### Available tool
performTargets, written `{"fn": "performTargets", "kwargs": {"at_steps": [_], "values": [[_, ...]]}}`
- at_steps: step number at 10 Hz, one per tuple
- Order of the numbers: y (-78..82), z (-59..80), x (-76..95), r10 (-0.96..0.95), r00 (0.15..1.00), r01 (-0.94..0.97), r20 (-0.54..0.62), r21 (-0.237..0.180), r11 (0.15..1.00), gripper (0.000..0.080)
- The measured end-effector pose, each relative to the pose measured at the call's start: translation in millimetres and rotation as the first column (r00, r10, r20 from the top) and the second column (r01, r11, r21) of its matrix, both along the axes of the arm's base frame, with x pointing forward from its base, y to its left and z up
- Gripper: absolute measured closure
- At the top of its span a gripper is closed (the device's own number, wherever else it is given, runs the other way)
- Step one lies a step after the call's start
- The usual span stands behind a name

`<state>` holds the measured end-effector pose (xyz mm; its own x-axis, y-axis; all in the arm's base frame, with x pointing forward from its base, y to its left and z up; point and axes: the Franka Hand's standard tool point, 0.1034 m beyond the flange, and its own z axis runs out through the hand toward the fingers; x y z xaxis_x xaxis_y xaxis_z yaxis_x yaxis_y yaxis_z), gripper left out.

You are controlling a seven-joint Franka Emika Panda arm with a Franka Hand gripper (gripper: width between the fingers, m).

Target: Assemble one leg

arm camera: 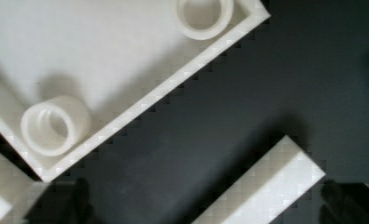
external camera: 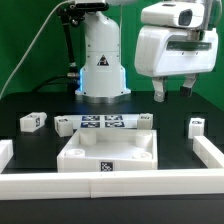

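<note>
Several small white legs lie on the black table: one at the exterior view's far left [external camera: 33, 121], one beside the marker board [external camera: 62, 125], one right of it [external camera: 147, 120], one at the far right [external camera: 196, 126]. My gripper [external camera: 173, 90] hangs high above the table's right side, open and empty, apart from every part. In the wrist view the dark fingertips [arm camera: 56, 205] stand far apart with nothing between them but a blurred white bar [arm camera: 270, 185] far below; I cannot tell which piece it is.
The large white square panel [external camera: 110, 150] with raised rim lies at the front middle; two round sockets [arm camera: 51, 125] show in the wrist view. The marker board [external camera: 108, 122] lies behind it. White rails stand at the left [external camera: 5, 155] and right [external camera: 210, 155]. The robot base [external camera: 100, 65] stands behind.
</note>
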<state>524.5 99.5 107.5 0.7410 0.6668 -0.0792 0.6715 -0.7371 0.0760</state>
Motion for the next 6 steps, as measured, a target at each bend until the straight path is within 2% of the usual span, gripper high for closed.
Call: {"fn": "performTargets", "kwargs": {"at_steps": [1, 6], "values": [[0.3, 0.1, 0.2, -0.003, 1.000, 0.003, 0.009, -0.019, 1.000, 0.0150], [0.6, -0.2, 0.0, -0.011, 1.000, 0.011, 0.009, -0.018, 1.000, 0.0150]]}}
